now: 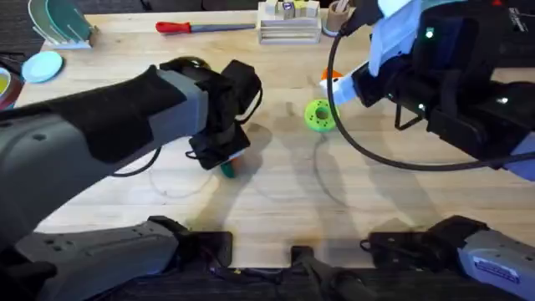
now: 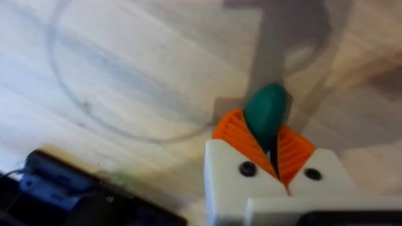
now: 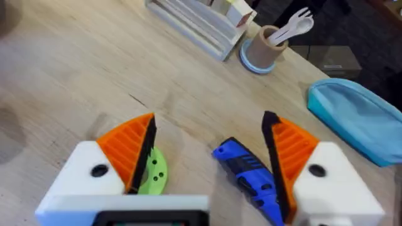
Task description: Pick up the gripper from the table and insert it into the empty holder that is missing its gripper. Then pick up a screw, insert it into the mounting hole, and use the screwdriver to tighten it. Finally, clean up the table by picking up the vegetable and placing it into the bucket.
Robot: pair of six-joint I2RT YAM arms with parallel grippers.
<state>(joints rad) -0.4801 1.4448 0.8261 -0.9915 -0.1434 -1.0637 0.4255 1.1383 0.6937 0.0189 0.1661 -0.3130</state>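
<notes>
Vegetable [image 2: 267,113] pinched inside left hand [image 2: 271,149].

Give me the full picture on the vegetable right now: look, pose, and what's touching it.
The vegetable is a small, smooth, dark green toy with a rounded end, plastic by its look. The left gripper is shut on it: its orange ribbed pads pinch it from both sides, and the rounded end sticks out past the fingertips. From overhead, a bit of green shows under the left gripper, low over the wooden table; whether it touches the wood is unclear.
</notes>
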